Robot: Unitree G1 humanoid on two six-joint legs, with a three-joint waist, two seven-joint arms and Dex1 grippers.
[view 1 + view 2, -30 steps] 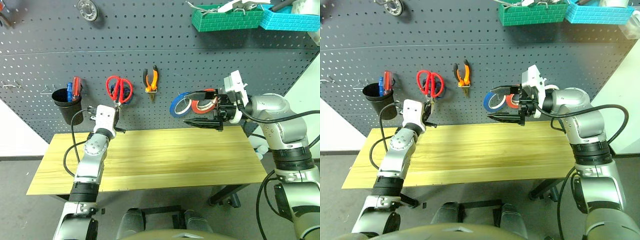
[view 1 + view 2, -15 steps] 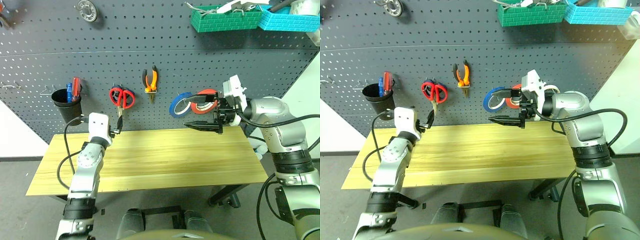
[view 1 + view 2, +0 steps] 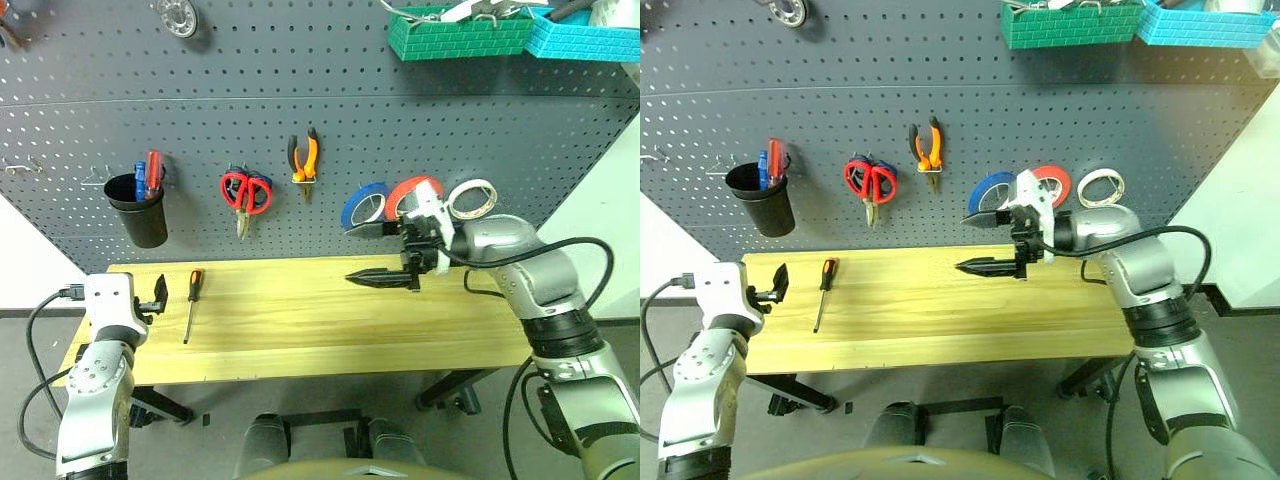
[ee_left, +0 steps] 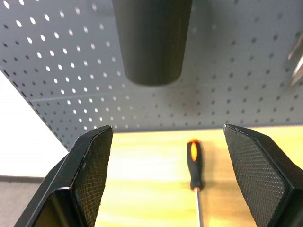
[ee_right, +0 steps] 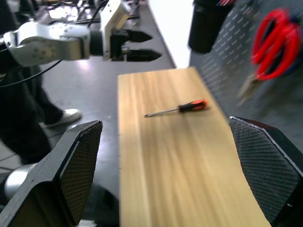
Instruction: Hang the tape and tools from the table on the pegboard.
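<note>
the left gripper (image 3: 158, 293) is hovering at the near left end of the table (image 3: 320, 330), fingers spread apart and gripping nothing. the screwdriver (image 3: 190, 303) is lying flat on the table just beside that gripper, toward the table's middle, handle pointing at the pegboard (image 3: 300, 130) and shaft pointing at the near edge; gripper and screwdriver are apart. in the left wrist view the screwdriver (image 4: 194, 166) is sitting between the two spread fingers (image 4: 90, 165), ahead of them.

the right gripper (image 3: 375, 252) is hanging above the far middle of the table, pointing toward the robot's left, fingers fully spread and empty, well apart from the screwdriver.

on the pegboard beyond, the red-handled scissors (image 3: 244, 195), the pliers (image 3: 303, 157) and the cream-white tape (image 3: 471, 198) are hanging on hooks.
</note>
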